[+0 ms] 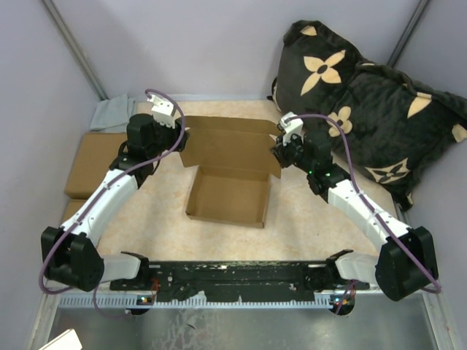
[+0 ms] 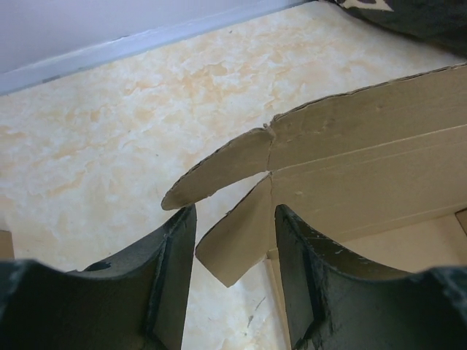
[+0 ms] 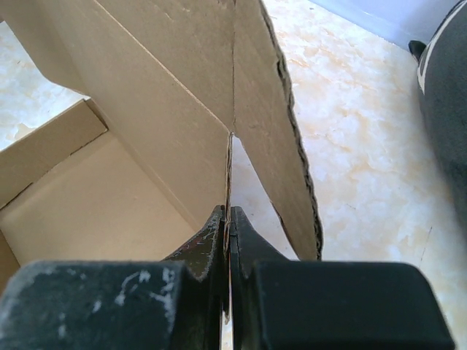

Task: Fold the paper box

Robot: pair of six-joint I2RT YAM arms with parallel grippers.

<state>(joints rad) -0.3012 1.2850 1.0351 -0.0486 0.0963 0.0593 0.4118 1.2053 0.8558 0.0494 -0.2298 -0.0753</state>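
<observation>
Top external: paper box (image 1: 226,193), right hand (image 1: 279,149) tight on it, left hand (image 1: 181,137) spread at its corner.

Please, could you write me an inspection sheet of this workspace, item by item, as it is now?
Surface: beige marbled table.
Job's things: brown box, tray formed, rear panel raised.
Clutter: two cardboard blocks and a grey cloth at the left.
Tools: left tool open, a corner flap between its jaws; right tool shut on the box's right rear flap.
Cables: a purple cable along each arm.
Surroundings: black flowered pillow at the right, grey walls.
</observation>
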